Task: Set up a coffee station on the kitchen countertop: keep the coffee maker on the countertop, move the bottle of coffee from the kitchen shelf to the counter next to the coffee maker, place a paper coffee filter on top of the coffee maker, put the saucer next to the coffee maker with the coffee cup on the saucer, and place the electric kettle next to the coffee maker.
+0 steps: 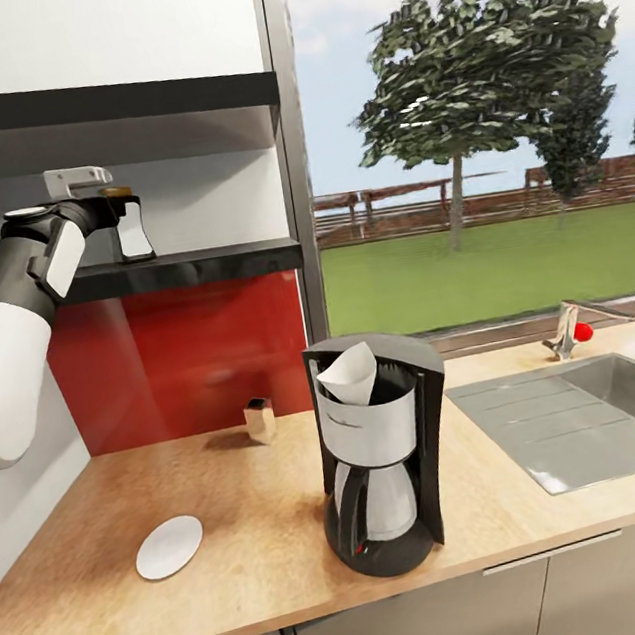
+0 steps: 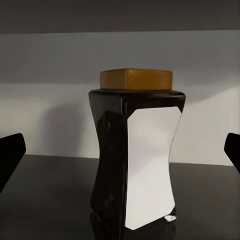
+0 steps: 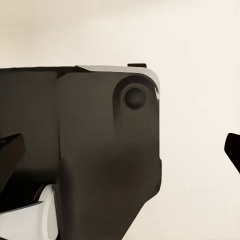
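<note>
**Left arm up at the shelf, coffee bottle right in front of it**

Nearest thing is the wooden countertop (image 1: pixel 236 531). The black coffee maker (image 1: pixel 382 455) stands on it near the front edge, with a white paper filter (image 1: pixel 349 374) sitting in its top. At about 9 o'clock from the machine, a white saucer (image 1: pixel 169 547) lies flat on the wood, well apart from it. Further back, around 11 o'clock, there's a small tan box (image 1: pixel 260 420) close to the red backsplash (image 1: pixel 182 357). At 3 o'clock the steel sink (image 1: pixel 594 415) is set into the counter, with a faucet (image 1: pixel 573 325) behind it.

Further up, the left arm (image 1: pixel 15 320) reaches to the dark kitchen shelf (image 1: pixel 189 267), where the coffee bottle (image 1: pixel 130 223) stands upright. In the left wrist view the bottle (image 2: pixel 137 155) has an amber lid and a white label, and the left gripper (image 2: pixel 120 155) has its fingers spread wide, one on each side, not touching it.

The right gripper (image 3: pixel 120 155) is spread open too, with a dark robot part in front of it.

Farthest out, the window (image 1: pixel 472 124) shows grass, a fence and trees.
</note>
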Robot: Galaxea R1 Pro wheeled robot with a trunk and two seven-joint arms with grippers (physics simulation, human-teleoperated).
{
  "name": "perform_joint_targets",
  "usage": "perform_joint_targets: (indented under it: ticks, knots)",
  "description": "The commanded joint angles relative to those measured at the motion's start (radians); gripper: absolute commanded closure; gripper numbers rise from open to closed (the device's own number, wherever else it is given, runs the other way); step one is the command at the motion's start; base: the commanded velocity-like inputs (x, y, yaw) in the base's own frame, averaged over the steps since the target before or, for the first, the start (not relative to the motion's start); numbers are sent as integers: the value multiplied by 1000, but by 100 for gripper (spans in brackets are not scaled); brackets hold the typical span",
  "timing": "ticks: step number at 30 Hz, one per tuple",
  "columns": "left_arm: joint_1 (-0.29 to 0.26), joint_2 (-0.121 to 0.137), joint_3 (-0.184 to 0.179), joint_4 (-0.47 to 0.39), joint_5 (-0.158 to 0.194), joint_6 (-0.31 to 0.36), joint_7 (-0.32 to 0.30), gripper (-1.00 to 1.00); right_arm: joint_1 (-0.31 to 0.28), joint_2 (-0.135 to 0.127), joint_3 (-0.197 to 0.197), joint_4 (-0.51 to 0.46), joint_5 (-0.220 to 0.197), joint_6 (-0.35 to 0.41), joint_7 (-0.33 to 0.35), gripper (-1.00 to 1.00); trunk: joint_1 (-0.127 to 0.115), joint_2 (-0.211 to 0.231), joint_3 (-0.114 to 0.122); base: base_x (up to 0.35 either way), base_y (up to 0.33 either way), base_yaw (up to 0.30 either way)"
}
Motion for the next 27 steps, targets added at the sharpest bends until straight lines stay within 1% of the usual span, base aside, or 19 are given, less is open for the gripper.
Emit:
perform_joint_targets:
  ticks: [1,6,9,11,15,21,27]
  knots:
    - [0,1,-8,-2,11,5,8,-100,0,0,-2,1,-1,-4,0,-100,1,0,0,111,0,0]
    - [2,0,-8,0,11,5,8,-100,0,0,-2,1,-1,-3,0,-100,1,0,0,202,0,0]
    - [2,0,-8,0,11,5,8,-100,0,0,-2,1,-1,-4,0,-100,1,0,0,61,0,0]
    - [14,0,-8,-2,11,3,8,-100,0,0,-3,1,-1,-4,0,-100,1,0,0,9,0,0]
    - [35,0,-7,-3,11,-21,8,-100,0,-1,-3,1,-1,-4,0,-100,1,0,0,17,0,0]
    - [43,0,-7,-1,11,-41,8,-100,0,-3,-3,1,-1,-4,0,-100,1,0,0,133,0,0]
    - [44,3,-6,0,9,-44,7,-100,0,-3,-3,1,-1,-4,0,-100,1,0,0,18,0,0]
